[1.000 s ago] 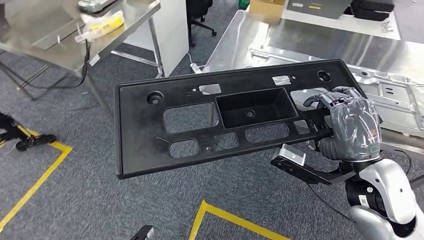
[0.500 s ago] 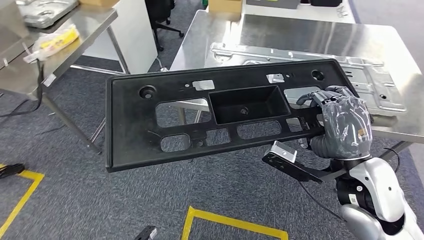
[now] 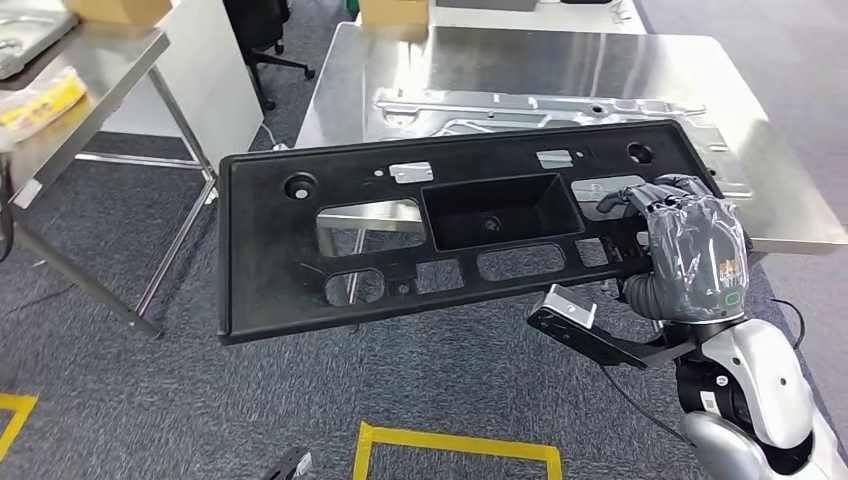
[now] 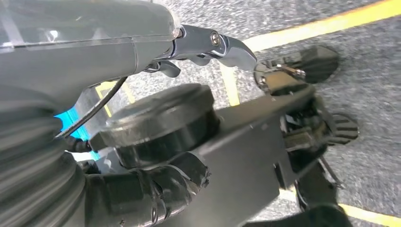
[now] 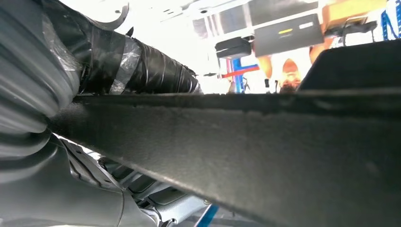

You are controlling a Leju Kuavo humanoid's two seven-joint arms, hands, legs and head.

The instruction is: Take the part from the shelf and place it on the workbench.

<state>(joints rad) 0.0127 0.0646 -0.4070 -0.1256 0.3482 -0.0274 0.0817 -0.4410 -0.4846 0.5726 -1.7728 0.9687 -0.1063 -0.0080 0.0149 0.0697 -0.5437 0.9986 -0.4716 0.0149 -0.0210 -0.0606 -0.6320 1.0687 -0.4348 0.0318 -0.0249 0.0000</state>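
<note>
Just ahead of the right hand [image 3: 688, 255] the steel workbench [image 3: 770, 160] is waiting — that hand is gripping the black part [image 3: 450, 235] by its near end, off the shelf already, carried in the air — only the setting-down is remaining, I judge.

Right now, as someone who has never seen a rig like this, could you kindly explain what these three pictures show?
It is a humanoid robot. The wide picture looks down from its head; the other two come from cameras at its wrists. Its right hand grips one end of a long black plastic panel with cut-outs, seen close up as a dark edge in the right wrist view. Ahead stands a steel workbench bearing a pressed silver metal sheet. The left hand hangs above grey carpet with yellow tape.
</note>
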